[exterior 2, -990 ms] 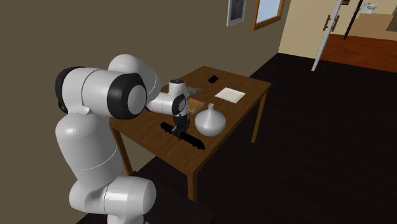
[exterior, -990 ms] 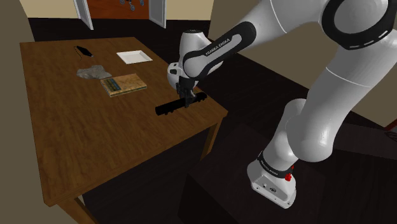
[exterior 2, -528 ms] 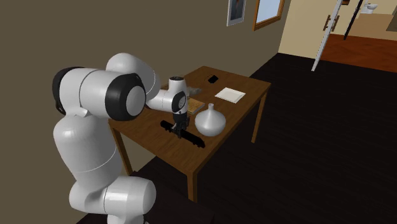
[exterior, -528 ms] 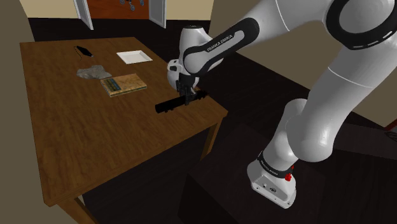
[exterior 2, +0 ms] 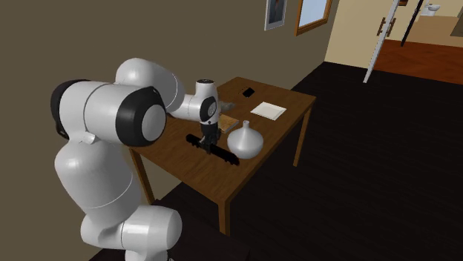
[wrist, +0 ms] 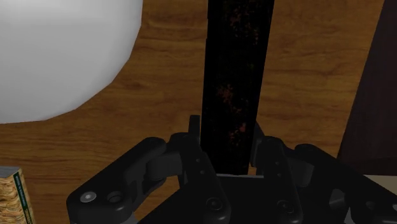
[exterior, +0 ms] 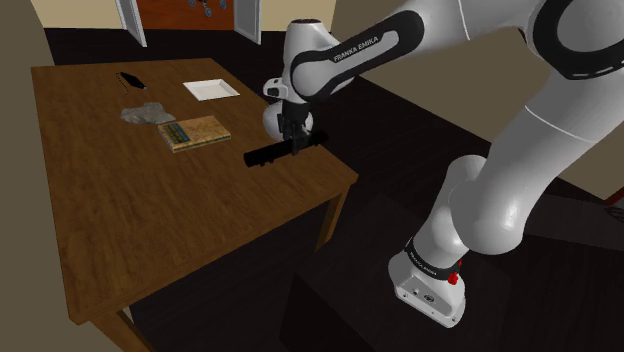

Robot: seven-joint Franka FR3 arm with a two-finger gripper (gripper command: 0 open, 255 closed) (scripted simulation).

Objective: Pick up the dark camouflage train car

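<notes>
The train car [exterior: 275, 152] is a long, dark, nearly black bar with faint reddish mottling. It hangs level a little above the brown wooden table [exterior: 150, 220], near the table's edge at the shoulder view's right. My gripper [exterior: 292, 143] is shut on it from above, near its middle. In the wrist view the train car [wrist: 236, 83] runs straight out from between the fingers [wrist: 194, 137], and the gripper [wrist: 228, 137] clasps it on both sides. From the second exterior view, the gripper [exterior 2: 208, 140] holds the train car [exterior 2: 219, 150] just off the tabletop.
A white round vase [exterior 2: 243, 139] stands close beside the held car, large in the wrist view [wrist: 57, 51]. A book [exterior: 194, 132], a grey crumpled object [exterior: 145, 113], a white flat sheet [exterior: 211, 89] and a small dark item [exterior: 130, 80] lie farther back.
The gripper has risen with the train car clasped in it, lifting the car off the tabletop. Nothing else on the table has moved.
</notes>
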